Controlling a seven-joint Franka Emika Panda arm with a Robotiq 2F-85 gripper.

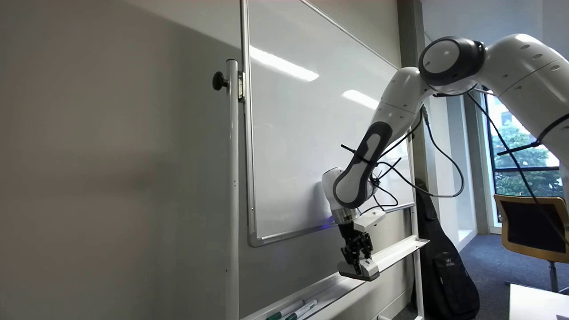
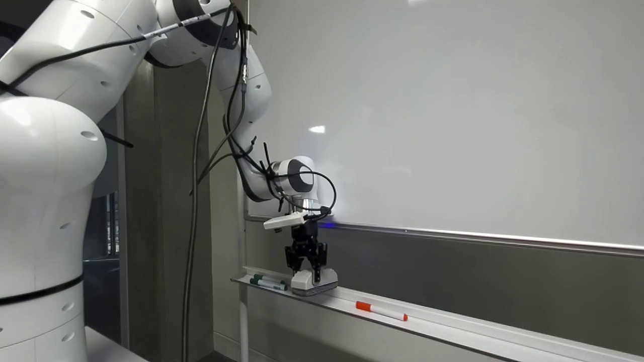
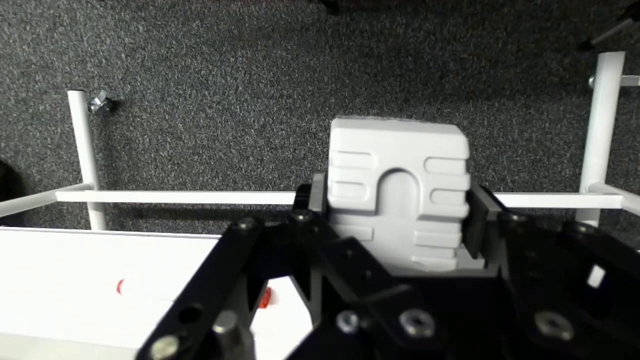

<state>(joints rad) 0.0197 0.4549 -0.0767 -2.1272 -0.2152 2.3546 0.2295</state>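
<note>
The claw, parted by just the width of the white eraser, grips its sides above the front edge of the tray; whether the eraser touches the tray is hard to judge. Hold it level, squeezing evenly. Avoid sideways drift: the tray bears a red marker and two green-capped markers, with the whiteboard above it

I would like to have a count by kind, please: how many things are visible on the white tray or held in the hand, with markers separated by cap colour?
2 green-capped markers
1 red-capped marker
1 whiteboard eraser
Total: 4
</note>
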